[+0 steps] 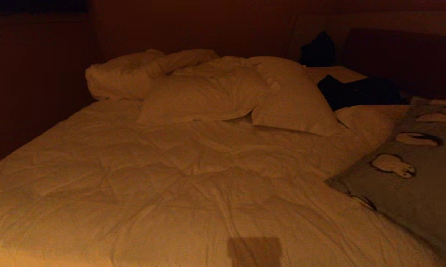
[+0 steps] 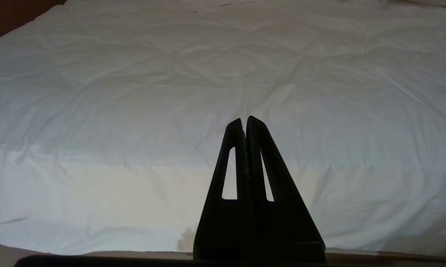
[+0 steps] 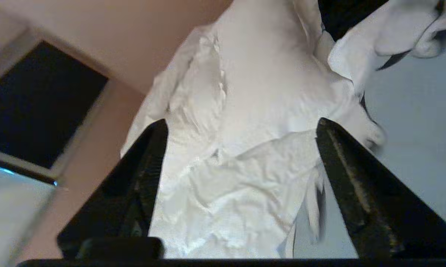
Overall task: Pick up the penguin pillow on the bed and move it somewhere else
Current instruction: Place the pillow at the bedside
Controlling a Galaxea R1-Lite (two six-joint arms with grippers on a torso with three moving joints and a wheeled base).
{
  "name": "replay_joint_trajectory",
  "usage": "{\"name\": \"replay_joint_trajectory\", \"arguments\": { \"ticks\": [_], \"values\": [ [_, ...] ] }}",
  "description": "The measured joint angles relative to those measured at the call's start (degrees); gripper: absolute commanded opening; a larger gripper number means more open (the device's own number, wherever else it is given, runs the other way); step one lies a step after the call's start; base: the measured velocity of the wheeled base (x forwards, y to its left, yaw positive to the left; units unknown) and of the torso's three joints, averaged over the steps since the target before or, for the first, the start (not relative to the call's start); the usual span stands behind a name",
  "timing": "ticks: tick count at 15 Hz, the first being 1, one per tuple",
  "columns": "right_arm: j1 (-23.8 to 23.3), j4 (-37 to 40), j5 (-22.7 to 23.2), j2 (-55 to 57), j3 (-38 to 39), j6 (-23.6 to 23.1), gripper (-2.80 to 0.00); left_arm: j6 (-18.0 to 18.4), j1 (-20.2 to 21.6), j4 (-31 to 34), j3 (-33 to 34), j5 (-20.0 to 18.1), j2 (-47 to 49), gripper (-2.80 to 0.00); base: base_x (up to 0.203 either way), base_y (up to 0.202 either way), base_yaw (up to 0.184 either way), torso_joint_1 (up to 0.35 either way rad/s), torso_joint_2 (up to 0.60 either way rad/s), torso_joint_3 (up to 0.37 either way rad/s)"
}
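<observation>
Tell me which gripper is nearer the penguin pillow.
Right. The right gripper hangs open beside the penguin pillow. The left gripper, shut, sits at the bed's near edge, away from it.

Penguin pillow point(image 1: 412, 181) lies on the bed point(image 1: 171, 193) — right edge.

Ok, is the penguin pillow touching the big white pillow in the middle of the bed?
Apart. The head view shows a stretch of cream duvet between the penguin pillow and the white pillow.
</observation>
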Motion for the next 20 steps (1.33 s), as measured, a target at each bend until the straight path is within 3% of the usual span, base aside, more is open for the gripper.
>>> {"name": "replay_joint_trajectory", "arguments": {
  "ticks": [5, 11, 16, 20],
  "values": [
    [0.0, 0.5, -0.1, -2.5, 0.1, 5.0, 0.0, 0.0, 0.0, 0.0, 0.0, 0.0, 0.0, -2.8, 0.0, 0.0, 0.0, 0.0, 0.0, 0.0],
    [7.8, 0.6, -1.1, -0.7, 2.1, 4.9, 0.0, 0.0, 0.0, 0.0, 0.0, 0.0, 0.0, -2.8, 0.0, 0.0, 0.0, 0.0, 0.0, 0.0],
    [20.9, 0.6, -7.4, -1.7, 12.5, -0.9, 0.0, 0.0, 0.0, 0.0, 0.0, 0.0, 0.0, -2.8, 0.0, 0.0, 0.0, 0.0, 0.0, 0.0],
    [32.0, 0.6, -17.2, -5.0, 17.7, -10.1, 0.0, 0.0, 0.0, 0.0, 0.0, 0.0, 0.0, -2.8, 0.0, 0.0, 0.0, 0.0, 0.0, 0.0]
  ]
}}
